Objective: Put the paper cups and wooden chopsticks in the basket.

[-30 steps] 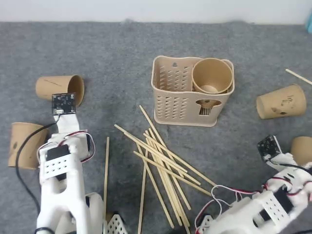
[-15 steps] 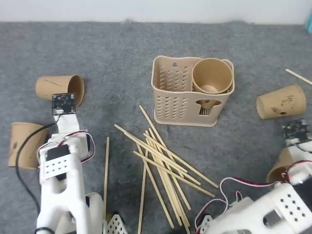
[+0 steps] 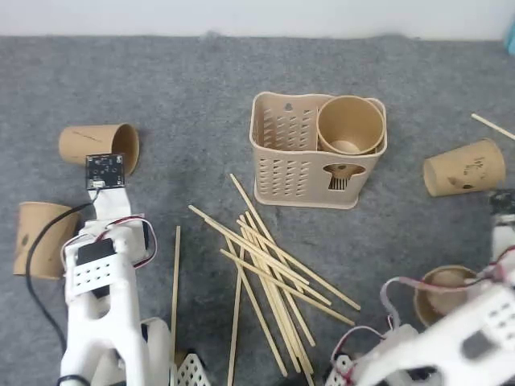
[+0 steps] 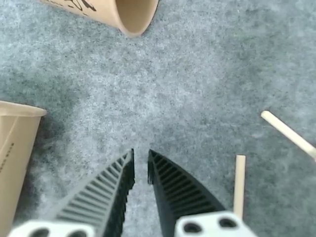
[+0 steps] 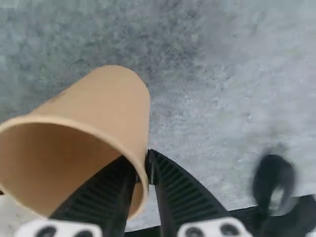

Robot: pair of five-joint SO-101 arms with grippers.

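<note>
Gripping a second cup by its rim, with most of the job unfinished.

Right fingers [image 5: 159, 172] are clamped on the held cup [image 5: 89, 128], one inside the wall, one outside, well short of the basket [image 3: 294, 173]. One delivered cup [image 3: 350, 125] sits upright inside it already. Left fingers [image 4: 162, 173] are drawn nearly together on nothing, above bare tabletop [image 3: 185, 80], with a near cup [image 3: 36, 237] just beside them and a far cup [image 3: 100, 145] ahead. Another loose cup [image 3: 465, 167] lies beyond the right fingers. All but one of the chopsticks [image 3: 273, 269] lie scattered between the two arms, so by this count, barely a quarter done.
</note>
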